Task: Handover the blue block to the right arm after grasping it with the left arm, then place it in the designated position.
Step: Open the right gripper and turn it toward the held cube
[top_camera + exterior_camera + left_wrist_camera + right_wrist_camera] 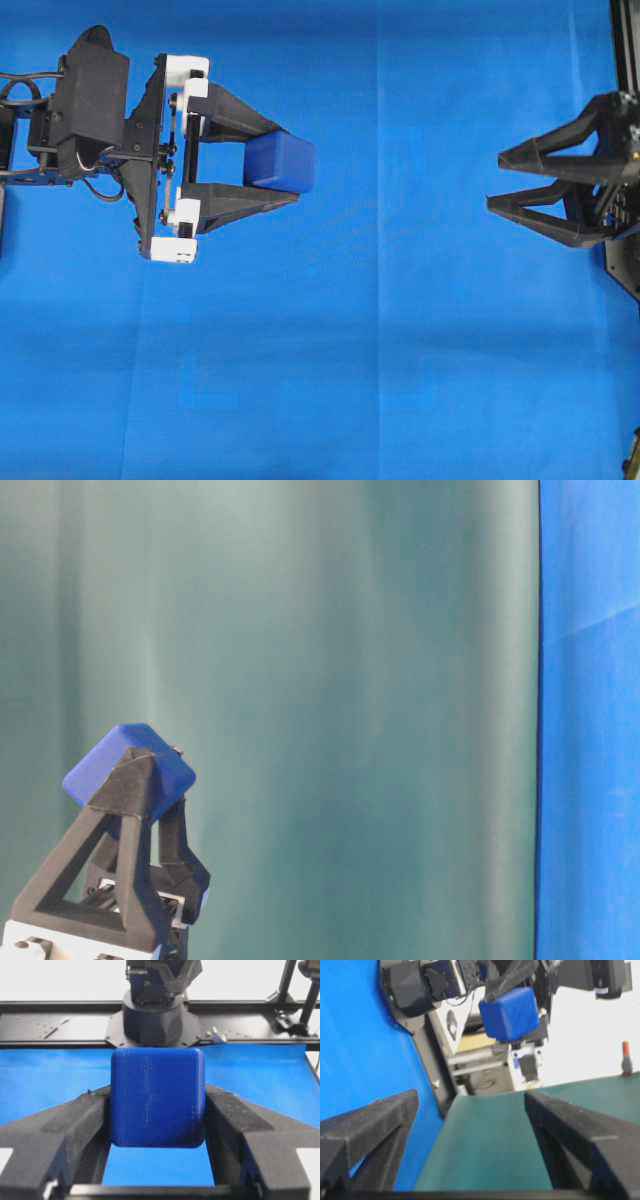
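Left gripper (285, 165), at nine o'clock over blue cloth (350, 380): fingers pinching blue block (281, 161) by opposite flat faces, block protruding past fingertips, leaving free faces exposed for transfer. Right gripper (497, 180), at three o'clock, well apart: fingers spread wide, facing block, rolled askew, apparently to clear left fingers. Handover pending.

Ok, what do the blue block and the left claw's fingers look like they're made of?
The blue block looks like 3D-printed plastic: fine layer lines across its face, a matte finish and rounded edges. The left claw, shut on the block, has black fingers that look like printed plastic too, with a rough, grainy surface. The exact plastic can't be told.
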Tool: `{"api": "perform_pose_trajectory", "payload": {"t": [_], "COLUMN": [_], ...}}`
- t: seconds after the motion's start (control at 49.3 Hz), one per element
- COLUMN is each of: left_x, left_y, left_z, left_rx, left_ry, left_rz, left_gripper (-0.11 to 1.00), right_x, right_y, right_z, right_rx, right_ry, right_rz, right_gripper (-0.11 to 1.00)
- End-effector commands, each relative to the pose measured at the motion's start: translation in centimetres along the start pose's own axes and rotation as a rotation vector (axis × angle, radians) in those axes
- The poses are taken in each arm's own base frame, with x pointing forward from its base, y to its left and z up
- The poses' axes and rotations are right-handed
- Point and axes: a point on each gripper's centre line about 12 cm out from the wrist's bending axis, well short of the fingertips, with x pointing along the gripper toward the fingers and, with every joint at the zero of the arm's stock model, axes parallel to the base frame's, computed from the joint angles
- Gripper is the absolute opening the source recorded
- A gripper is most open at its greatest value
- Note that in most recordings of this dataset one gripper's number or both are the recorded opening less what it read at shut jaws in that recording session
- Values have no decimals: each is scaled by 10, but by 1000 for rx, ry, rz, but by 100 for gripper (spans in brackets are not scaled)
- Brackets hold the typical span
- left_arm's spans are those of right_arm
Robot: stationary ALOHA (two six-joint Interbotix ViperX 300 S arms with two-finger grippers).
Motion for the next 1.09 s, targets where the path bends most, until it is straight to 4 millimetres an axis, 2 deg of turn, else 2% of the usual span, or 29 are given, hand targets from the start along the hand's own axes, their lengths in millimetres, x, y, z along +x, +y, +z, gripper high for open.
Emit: {"api": "perform_pose_trajectory", "payload": {"t": [0.0,0.324,1.075], "left_x": [-4,-4,-4], "left_y": [-1,-1,-1], "left_z": [12,12,11], "left_rx": [-1,-1,-1], "left_ry": [-38,-40,-37], "left_rz": [-2,-4,-4], "left_gripper": [46,46,46], "right_x": [1,2,2], "right_y": [-10,-8,-6], "right_z": [7,6,6], "right_rx": [-36,-103,-102], "right_ry": [-25,-21,-19], "right_rz": [-22,-8,-4], "right_gripper": [96,96,96]}}
